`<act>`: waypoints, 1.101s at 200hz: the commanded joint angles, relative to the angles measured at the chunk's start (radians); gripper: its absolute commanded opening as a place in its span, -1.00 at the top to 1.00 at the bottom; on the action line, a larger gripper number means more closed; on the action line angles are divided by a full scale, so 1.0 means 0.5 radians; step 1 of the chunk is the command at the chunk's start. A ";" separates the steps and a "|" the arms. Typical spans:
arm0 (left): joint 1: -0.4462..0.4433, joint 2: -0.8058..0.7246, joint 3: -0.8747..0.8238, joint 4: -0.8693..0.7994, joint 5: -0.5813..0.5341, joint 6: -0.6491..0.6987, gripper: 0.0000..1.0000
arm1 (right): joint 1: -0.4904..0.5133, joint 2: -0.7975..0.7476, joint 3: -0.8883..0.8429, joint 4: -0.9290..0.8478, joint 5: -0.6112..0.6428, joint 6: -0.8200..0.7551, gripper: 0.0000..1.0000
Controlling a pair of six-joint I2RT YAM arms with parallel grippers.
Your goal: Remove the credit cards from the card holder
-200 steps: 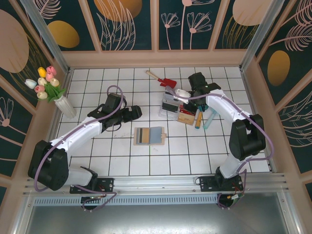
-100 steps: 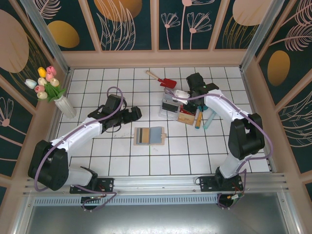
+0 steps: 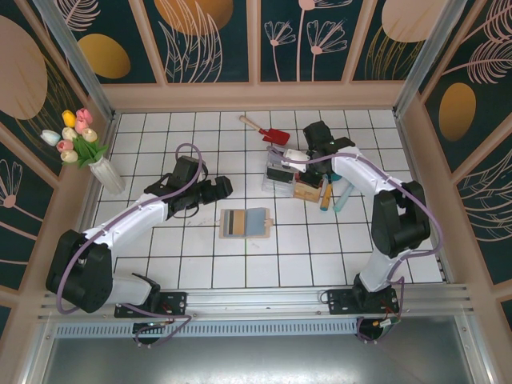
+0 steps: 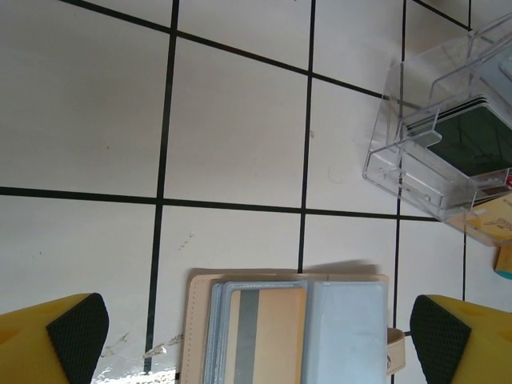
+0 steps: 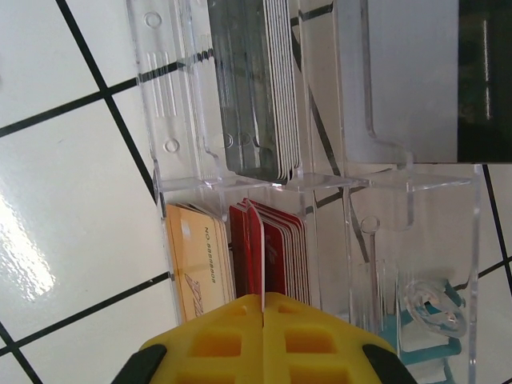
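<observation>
You are poising your left gripper, released wide, over the open tan folding card holder to pinch its striped beige credit card, right gripper clenched over the clear plastic tray.

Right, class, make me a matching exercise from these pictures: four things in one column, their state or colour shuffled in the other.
Column one
1. card holder
2. left gripper
3. right gripper
4. toy shovel

Column two
A. shut, over the clear tray
B. lying open, pockets up
C. open wide
D. red blade

Pairs: 1-B, 2-C, 3-A, 4-D
</observation>
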 commanded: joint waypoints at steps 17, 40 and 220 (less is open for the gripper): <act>0.012 -0.036 -0.022 0.040 0.039 -0.026 -0.97 | 0.008 0.044 -0.024 0.026 0.091 -0.064 0.90; 0.014 -0.036 -0.022 0.040 0.040 -0.025 -0.97 | 0.005 0.069 -0.007 0.010 0.111 -0.064 0.82; 0.014 -0.083 -0.102 0.034 0.164 -0.031 -0.95 | 0.016 -0.545 -0.095 0.191 -0.355 0.771 0.34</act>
